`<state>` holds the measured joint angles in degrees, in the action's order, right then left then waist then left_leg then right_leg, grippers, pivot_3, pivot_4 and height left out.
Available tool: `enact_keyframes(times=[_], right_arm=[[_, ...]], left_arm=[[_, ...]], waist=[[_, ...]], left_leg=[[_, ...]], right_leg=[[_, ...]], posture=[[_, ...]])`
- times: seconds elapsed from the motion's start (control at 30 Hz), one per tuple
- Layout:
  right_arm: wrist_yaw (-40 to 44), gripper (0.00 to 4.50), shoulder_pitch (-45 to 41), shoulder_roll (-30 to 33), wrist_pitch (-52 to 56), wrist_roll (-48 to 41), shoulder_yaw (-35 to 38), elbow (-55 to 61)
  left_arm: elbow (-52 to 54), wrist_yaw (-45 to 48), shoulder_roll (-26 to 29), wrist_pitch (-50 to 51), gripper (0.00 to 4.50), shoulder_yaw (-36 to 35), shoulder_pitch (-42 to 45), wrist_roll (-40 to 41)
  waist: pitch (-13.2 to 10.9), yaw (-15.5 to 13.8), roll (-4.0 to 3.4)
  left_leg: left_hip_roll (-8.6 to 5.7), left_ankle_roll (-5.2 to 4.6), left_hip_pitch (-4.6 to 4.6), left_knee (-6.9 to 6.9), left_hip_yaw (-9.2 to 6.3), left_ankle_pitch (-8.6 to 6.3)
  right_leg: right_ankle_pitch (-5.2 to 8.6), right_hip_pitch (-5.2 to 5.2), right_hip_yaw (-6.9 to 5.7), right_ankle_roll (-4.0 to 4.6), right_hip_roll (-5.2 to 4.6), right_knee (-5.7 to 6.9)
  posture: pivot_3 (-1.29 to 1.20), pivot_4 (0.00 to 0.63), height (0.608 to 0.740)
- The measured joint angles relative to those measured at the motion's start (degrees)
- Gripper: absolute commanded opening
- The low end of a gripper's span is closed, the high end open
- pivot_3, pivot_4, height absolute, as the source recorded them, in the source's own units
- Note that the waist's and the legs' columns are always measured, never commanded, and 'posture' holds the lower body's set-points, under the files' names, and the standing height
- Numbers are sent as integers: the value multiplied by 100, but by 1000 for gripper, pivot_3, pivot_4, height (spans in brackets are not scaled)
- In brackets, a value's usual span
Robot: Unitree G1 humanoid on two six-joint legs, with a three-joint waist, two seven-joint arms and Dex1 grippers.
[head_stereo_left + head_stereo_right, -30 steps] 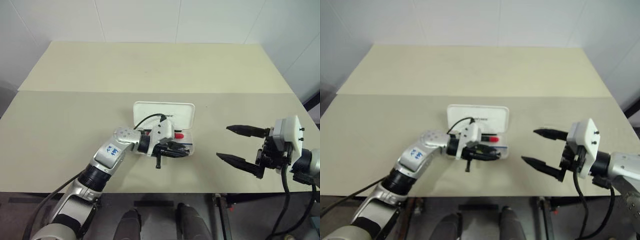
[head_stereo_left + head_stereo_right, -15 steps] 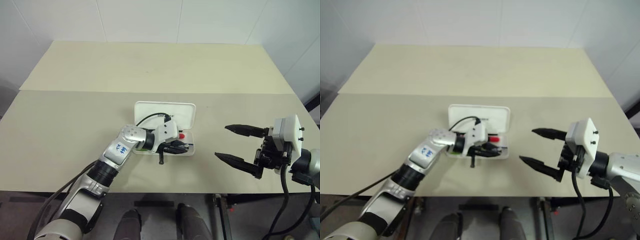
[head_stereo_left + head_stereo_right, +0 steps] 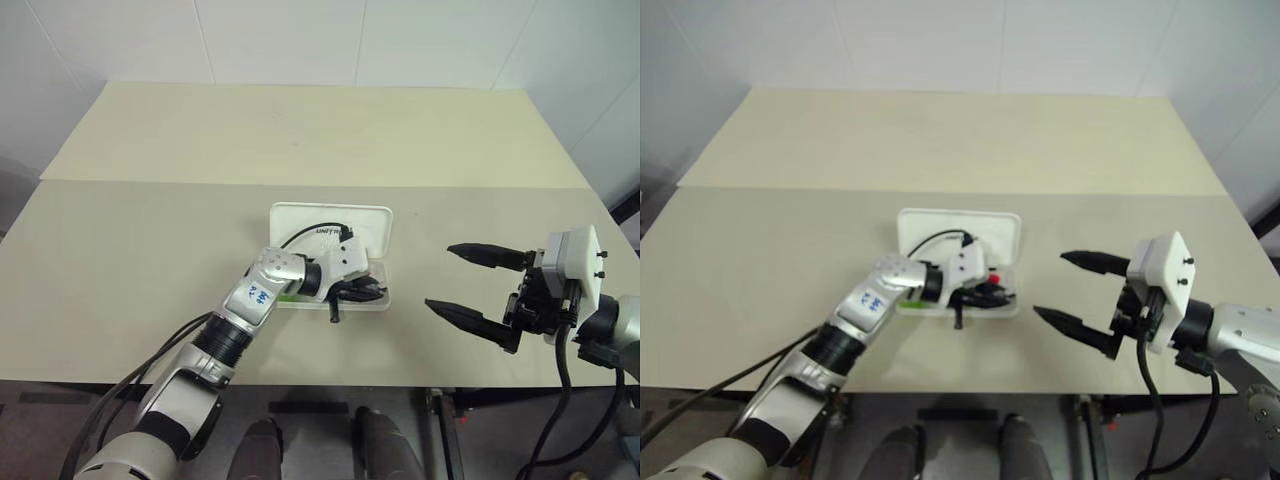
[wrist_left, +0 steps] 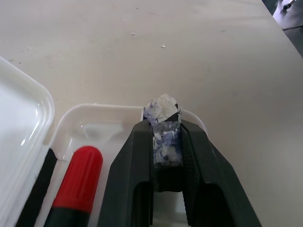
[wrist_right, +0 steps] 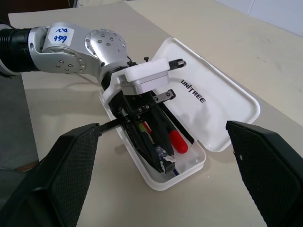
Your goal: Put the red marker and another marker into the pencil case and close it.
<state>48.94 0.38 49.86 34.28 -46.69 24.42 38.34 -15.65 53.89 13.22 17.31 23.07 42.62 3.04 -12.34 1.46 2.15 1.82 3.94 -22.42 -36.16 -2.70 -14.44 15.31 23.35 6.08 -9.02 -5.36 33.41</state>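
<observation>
A broad beige table top (image 3: 300, 140) carried everything, and the robot's silver left arm (image 3: 240, 310) reached across it from the near edge, bent at the wrist so that the left gripper (image 5: 161, 156) pointed to the robot's right and slightly down into the tray of the white rounded-rectangular hard plastic pencil case (image 5: 199, 163). The right arm was raised over the table's right side, well apart from the case, with the right gripper (image 3: 480, 290) aimed toward the case and its two black fingers spread wide around nothing. The case lay open near the middle of the table, its hinged lid (image 5: 213, 101) folded back flat on the far side with the dark lettering showing. The left gripper's black fingers (image 4: 132, 179) stood nearly together, their tips inside the tray close to its right-hand end wall; between the tips sat a black pen, held in the grip. The slim black-barrelled red marker with the red cap (image 4: 78, 175) lay in the tray just beside those fingers, on the lid side, its long axis along the length of the case and its red cap toward the same end wall as the fingertips. A sliver of the lime-green stubby highlighter (image 5: 141, 126) showed in the tray under the gripper
</observation>
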Motion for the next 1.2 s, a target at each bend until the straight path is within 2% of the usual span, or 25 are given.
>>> enact_keyframes(times=[0.17,0.2,0.23,0.33,0.53,0.67,0.83,0.93,1.07,1.2], right_arm=[[-51,4500,-11,0,-3,0,-103,2],[-58,4500,-20,0,-4,0,-113,2],[-62,4500,-33,0,-7,1,-116,2],[-64,4500,-87,0,-28,3,-140,-3],[-63,4500,-166,0,-53,19,-157,-32],[-63,4500,-208,-1,-59,65,-195,-65],[-59,4500,-261,-41,-73,122,-382,-114],[-33,4500,-296,-54,-135,148,-405,-209],[86,4500,-418,-53,-198,175,-483,-355],[324,4500,-701,-51,-312,275,-663,-673]], left_arm=[[-76,66,-63,-21,330,-11,34,5],[-76,84,-74,-20,1077,-11,34,9],[-73,109,-75,-5,1270,-12,33,16],[-29,238,-58,85,2262,-15,32,57],[222,371,77,213,4419,-57,25,116],[596,529,155,344,4483,-240,-54,363],[1359,774,208,531,4483,-918,-347,1267],[1643,848,599,643,4483,-1469,-642,1722],[1706,999,1271,581,4483,-1988,-1065,1925],[1242,1120,2001,225,4483,-2792,-1319,2029]], waist=[[0,1,0],[0,2,0],[0,2,0],[0,2,0],[0,4,0],[0,6,0],[0,15,-1],[1,32,-2],[1,23,-2],[1,29,-1]], left_leg=[[0,0,0,-1,0,0],[0,0,0,0,0,0],[0,0,0,0,0,0],[0,0,0,0,0,0],[0,0,0,0,0,0],[0,0,0,0,0,0],[1,0,3,3,-1,0],[1,0,10,4,-1,0],[2,0,10,-3,-1,1],[2,-1,10,-1,0,2]], right_leg=[[0,0,0,0,0,0],[0,0,0,0,0,0],[0,0,0,0,0,0],[0,0,0,0,0,0],[0,0,0,0,0,1],[0,0,0,0,0,2],[-4,1,0,-8,0,12],[-4,1,0,-8,1,19],[1,-1,0,2,0,19],[2,1,0,6,0,17]], posture=[[0,150,740],[0,150,740],[0,150,740],[0,150,740],[0,150,740],[0,150,740],[0,150,740],[0,150,740],[0,150,740],[0,150,740]])
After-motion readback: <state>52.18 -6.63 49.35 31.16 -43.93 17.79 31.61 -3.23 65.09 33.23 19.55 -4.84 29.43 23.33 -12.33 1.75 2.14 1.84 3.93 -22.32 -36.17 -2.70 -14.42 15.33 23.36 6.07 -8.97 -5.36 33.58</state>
